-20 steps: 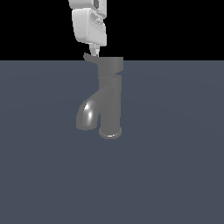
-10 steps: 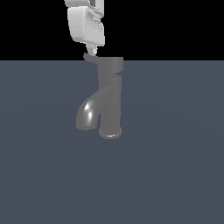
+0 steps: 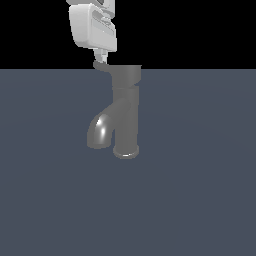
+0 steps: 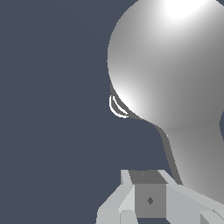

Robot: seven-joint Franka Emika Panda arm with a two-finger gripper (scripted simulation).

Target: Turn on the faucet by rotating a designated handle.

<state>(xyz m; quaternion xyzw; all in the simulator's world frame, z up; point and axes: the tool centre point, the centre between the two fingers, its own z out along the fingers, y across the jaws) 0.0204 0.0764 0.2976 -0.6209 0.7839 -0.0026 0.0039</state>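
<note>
The faucet (image 3: 125, 112) is a dull grey column on a flared base ring, with a glossy spout (image 3: 100, 131) curving down on the exterior view's left. The handle (image 3: 127, 75) is the wider cap on top, and its thin lever tab (image 3: 101, 65) sticks out to the exterior view's left. My white gripper (image 3: 101, 56) hangs straight above the tab, fingertips together and just at the tab's end. In the wrist view the fingers (image 4: 114, 204) look closed at the frame's edge, in front of the faucet's bright rounded metal (image 4: 170, 65).
A flat dark blue-grey surface (image 3: 200, 200) carries the faucet, with a black background above it. Nothing else stands on it.
The gripper body has drifted a little toward the exterior view's left while its fingertips stay at the lever tab. The handle and tab show a slight turn.
</note>
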